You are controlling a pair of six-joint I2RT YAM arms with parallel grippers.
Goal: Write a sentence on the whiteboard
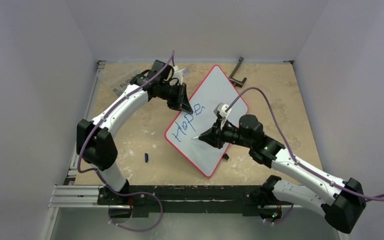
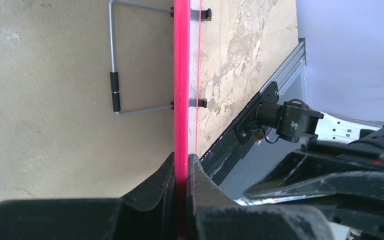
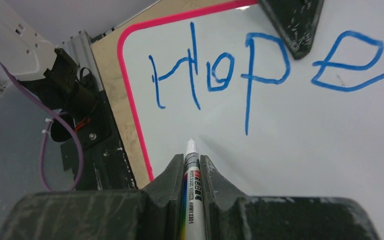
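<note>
the whiteboard (image 1: 215, 87) is held up as a slanted diamond in the middle of the top view, above the tan, mottled worktop (image 1: 290, 105). of the sentence (image 3: 265, 70) only "hope" is on it, in blue, along the board's upper left edge; the rest is not yet written. the board looks thin, stiff and light, with a slick face, so i judge it would shift under pen pressure unless held. the red rim is the sensible place to take it. the left end effector (image 2: 181, 165) is closed narrow on that rim, seen edge-on, with a grey wire stand (image 2: 113, 65) on the board's back. the right end effector (image 3: 189, 162) is pinched on a slim marker (image 3: 190, 150), its nib below the "h"; whether it touches i cannot tell. fresh ink would likely smear if brushed. a small dark blue piece (image 1: 146, 157), perhaps a cap, lies left of the board's lower corner. plain white walls close the worktop in.
</note>
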